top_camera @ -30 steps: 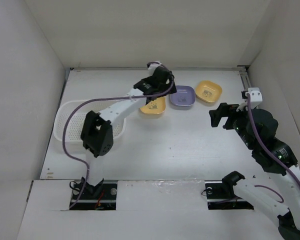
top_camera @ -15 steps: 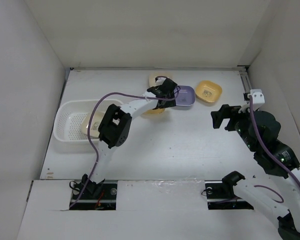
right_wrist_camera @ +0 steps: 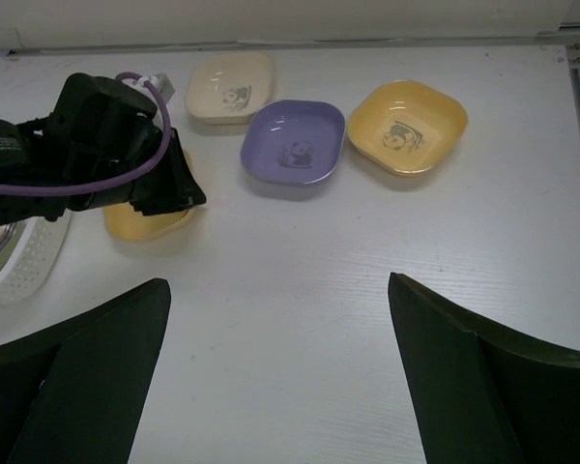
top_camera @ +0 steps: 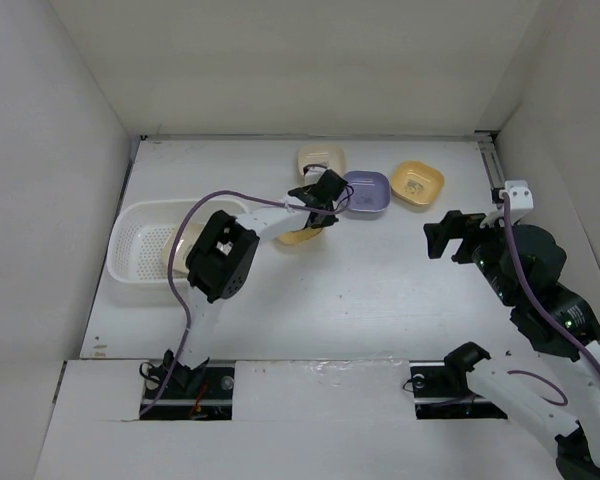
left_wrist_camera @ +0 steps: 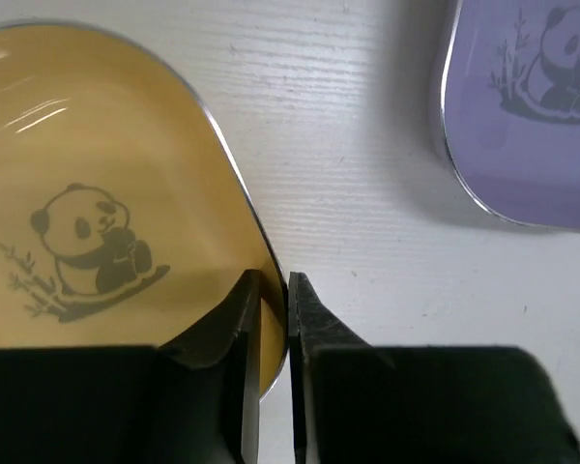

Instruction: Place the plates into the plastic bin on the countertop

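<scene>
My left gripper (left_wrist_camera: 274, 285) is shut on the right rim of an orange-yellow plate (left_wrist_camera: 97, 193) with a panda print, one finger inside the dish and one outside. From above, that plate (top_camera: 298, 235) lies on the countertop (top_camera: 360, 280) right of the plastic bin (top_camera: 140, 262), with the left gripper (top_camera: 325, 196) over its far edge. Behind it stand a cream plate (top_camera: 321, 160), a purple plate (top_camera: 365, 192) and a second orange-yellow plate (top_camera: 417, 184). My right gripper (right_wrist_camera: 278, 282) hangs open over bare countertop, at the right (top_camera: 450, 235).
White walls close in the countertop on the left, back and right. The left arm's elbow (top_camera: 220, 255) hangs over the bin's right end, and a pale plate (top_camera: 183, 252) shows inside beside it. A purple cable (top_camera: 250, 195) loops along the left arm.
The left gripper has come down from above the plates and shut on the near orange-yellow plate's rim, uncovering the cream plate. The right arm has barely moved.
</scene>
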